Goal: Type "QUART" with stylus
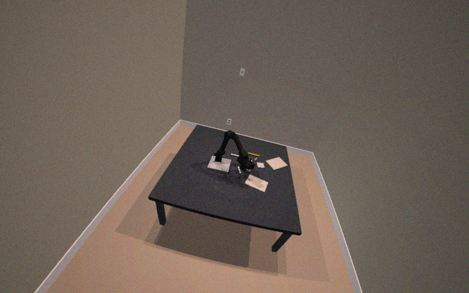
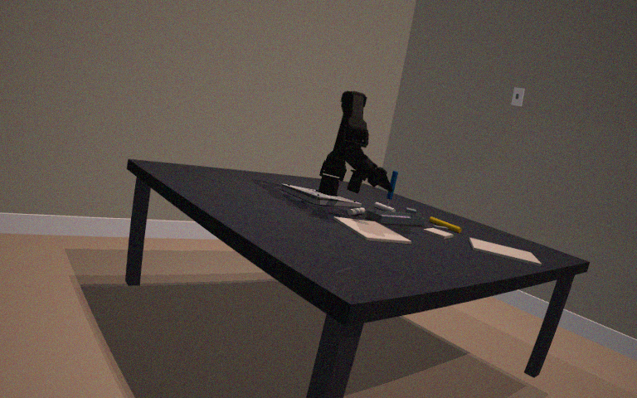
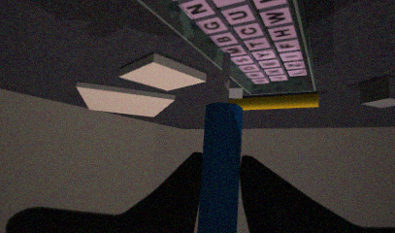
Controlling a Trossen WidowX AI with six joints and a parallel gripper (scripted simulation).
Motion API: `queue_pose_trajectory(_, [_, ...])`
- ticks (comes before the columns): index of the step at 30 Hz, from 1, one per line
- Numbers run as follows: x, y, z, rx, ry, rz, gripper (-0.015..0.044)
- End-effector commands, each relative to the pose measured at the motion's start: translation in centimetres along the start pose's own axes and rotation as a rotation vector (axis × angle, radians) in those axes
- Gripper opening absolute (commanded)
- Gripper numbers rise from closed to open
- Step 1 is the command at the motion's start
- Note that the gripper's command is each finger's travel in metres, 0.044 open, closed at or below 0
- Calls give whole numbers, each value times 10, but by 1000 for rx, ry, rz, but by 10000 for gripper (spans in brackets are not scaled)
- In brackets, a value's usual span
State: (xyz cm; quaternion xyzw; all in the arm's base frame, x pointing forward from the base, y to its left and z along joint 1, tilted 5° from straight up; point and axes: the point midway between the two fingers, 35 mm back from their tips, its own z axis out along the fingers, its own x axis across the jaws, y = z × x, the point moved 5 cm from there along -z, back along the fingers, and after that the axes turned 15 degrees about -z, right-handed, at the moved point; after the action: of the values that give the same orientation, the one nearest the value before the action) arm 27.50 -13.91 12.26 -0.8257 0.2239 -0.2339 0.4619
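Note:
My gripper (image 2: 390,187) (image 3: 220,162) is shut on the blue stylus (image 2: 393,180) (image 3: 221,131), which stands nearly upright between the fingers. Its thin grey tip points down, and in the wrist view it overlaps the keyboard's long left edge, beside the letter keys. The keyboard (image 2: 396,217) (image 3: 249,30) has pink keys with dark letters in a dark greenish frame. In the exterior view the tip appears above the keyboard; its exact distance from the keys cannot be told. In the top view the arm hides most of the keyboard.
A yellow cylinder (image 1: 253,154) (image 2: 445,225) (image 3: 286,102) lies past the keyboard's far end. Pale flat plates (image 1: 276,163) (image 2: 504,250) (image 3: 167,75) lie around it. A white rod (image 1: 234,155) (image 2: 385,206) and a short white cylinder (image 1: 239,170) (image 2: 357,211) lie near the keyboard.

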Motion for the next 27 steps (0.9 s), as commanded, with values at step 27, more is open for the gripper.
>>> queue_pose_trajectory(27, [-1, 15, 9, 1, -1, -7, 81])
